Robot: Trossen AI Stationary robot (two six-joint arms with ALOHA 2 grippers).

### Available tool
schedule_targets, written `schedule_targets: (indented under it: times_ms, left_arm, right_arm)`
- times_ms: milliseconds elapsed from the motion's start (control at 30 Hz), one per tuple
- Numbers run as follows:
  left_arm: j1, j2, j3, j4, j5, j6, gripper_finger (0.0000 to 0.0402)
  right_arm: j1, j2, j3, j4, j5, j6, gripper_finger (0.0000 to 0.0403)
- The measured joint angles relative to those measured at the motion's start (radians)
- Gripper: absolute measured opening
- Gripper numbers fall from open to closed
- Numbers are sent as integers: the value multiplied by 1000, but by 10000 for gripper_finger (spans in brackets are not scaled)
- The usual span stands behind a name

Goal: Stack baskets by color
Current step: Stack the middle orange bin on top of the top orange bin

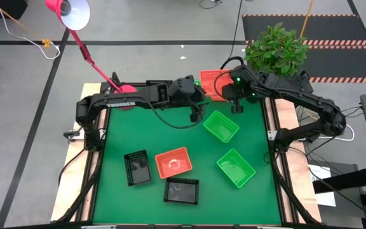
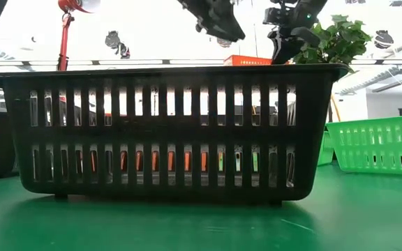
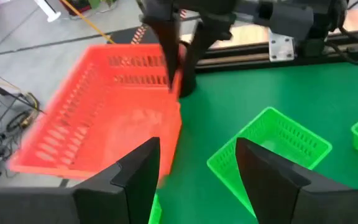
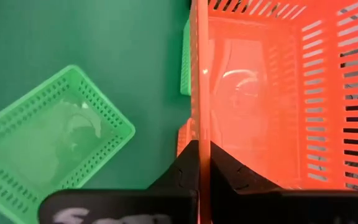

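Note:
My right gripper is shut on an orange-red basket and holds it above the table's far edge. A bit of green basket shows beneath it. My left gripper hangs open just left of that basket and touches nothing; in its wrist view the fingers frame the orange-red basket and a green basket. On the mat lie two green baskets, another orange-red one and two black ones. My right gripper pinches the rim of one side wall of the orange-red basket, one finger inside the basket and the other outside. The fingers come from above, slanting down. The basket is lifted off the table, open side up, somewhat tilted.
A pink lamp stands with its round base at the far left corner of the mat. A potted plant stands beyond the far right corner. In the low view a black basket fills the foreground.

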Motion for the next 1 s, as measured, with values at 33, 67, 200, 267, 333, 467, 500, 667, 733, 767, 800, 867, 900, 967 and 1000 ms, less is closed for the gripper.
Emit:
schedule_targets:
  times_ms: [33, 67, 200, 267, 333, 467, 500, 667, 733, 767, 800, 867, 900, 967, 1000]
  left_arm:
    - [2, 6, 0, 10, 0, 3, 214]
    - [5, 7, 0, 11, 0, 10, 214]
    - [17, 25, 3, 2, -19, 83, 214]
    - [17, 30, 0, 8, -39, 105, 214]
    - [17, 24, 1, 24, -37, 104, 214]
    - [26, 25, 3, -7, -15, 103, 213]
    - [26, 37, 3, -7, -15, 104, 210]
    - [24, 41, 1, -29, -7, 96, 167]
    - [24, 39, 2, -43, -7, 95, 141]
    - [24, 40, 2, -51, -7, 96, 127]
    - [25, 41, 2, -56, -7, 95, 114]
    - [24, 42, 2, -60, -6, 96, 87]
    - [24, 42, 2, -62, 1, 96, 74]
    - [26, 41, 2, -62, 29, 96, 48]
    - [27, 41, 2, -62, 39, 97, 36]
  right_arm:
    - [0, 0, 0, 8, 0, 15, 4]
    - [0, 0, 0, 15, 0, 29, 4]
    - [15, 0, 0, 36, -32, 71, 4]
    - [27, -4, 0, 37, -53, 92, 4]
    - [46, -6, 0, 56, -53, 132, 4]
    - [89, -5, 0, 71, -50, 192, 4]
    - [100, -5, 0, 73, -47, 204, 4]
    - [144, -5, 0, 93, 5, 234, 4]
    - [150, -5, 0, 92, 5, 230, 4]
    - [152, -5, 0, 91, 6, 226, 4]
    - [152, -4, 0, 89, 6, 221, 4]
    - [151, -4, -1, 89, 7, 209, 4]
    - [151, -5, 0, 90, 7, 208, 5]
    - [148, -5, -1, 90, 6, 206, 5]
    - [147, -5, -1, 91, 4, 206, 5]
